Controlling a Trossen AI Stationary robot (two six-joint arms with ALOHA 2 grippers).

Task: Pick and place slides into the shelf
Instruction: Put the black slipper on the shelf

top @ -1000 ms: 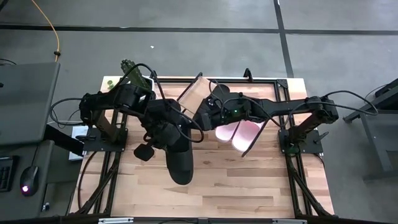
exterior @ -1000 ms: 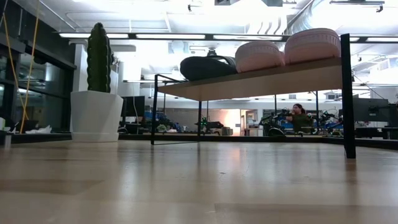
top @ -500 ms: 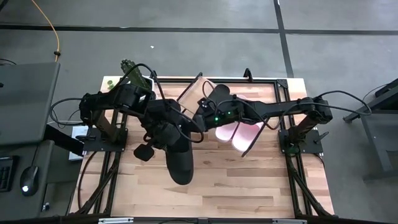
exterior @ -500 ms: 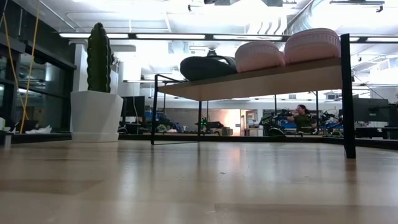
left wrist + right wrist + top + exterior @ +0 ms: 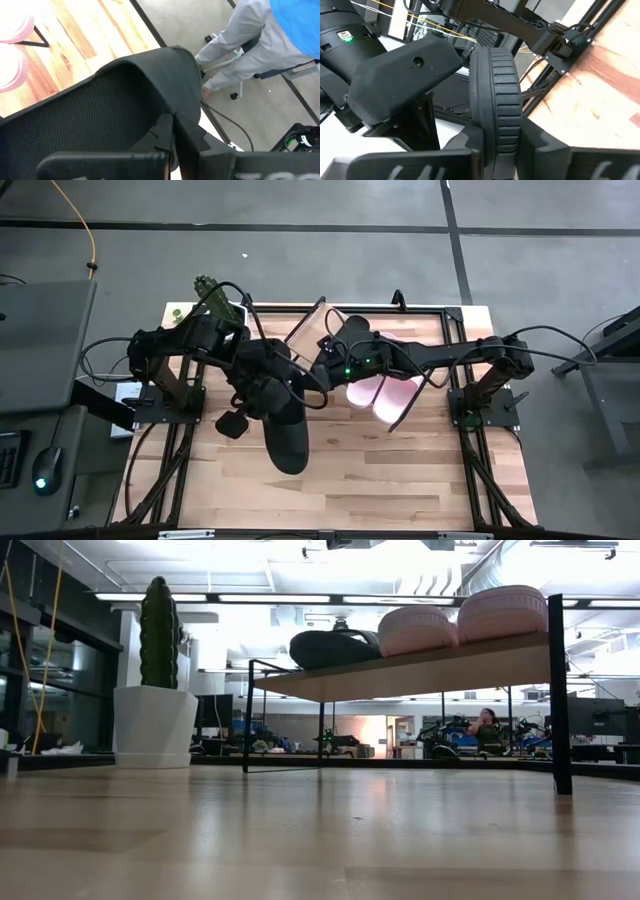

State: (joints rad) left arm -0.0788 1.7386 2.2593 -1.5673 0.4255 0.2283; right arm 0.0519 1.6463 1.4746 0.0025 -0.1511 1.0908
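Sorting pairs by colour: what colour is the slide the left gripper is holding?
Black. The slide in the left gripper shows best in the high view.

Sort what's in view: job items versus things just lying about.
Job: left gripper gripping one black slide; right gripper gripping it too; other black slide; pink slides; shelf.
Lying about: potted cactus, computer mouse, seated person.

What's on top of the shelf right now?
In the low view, the shelf carries one black slide and two pink slides in a row. From above, the right arm covers most of the black one; that gripper grips the other black slide, not this one.
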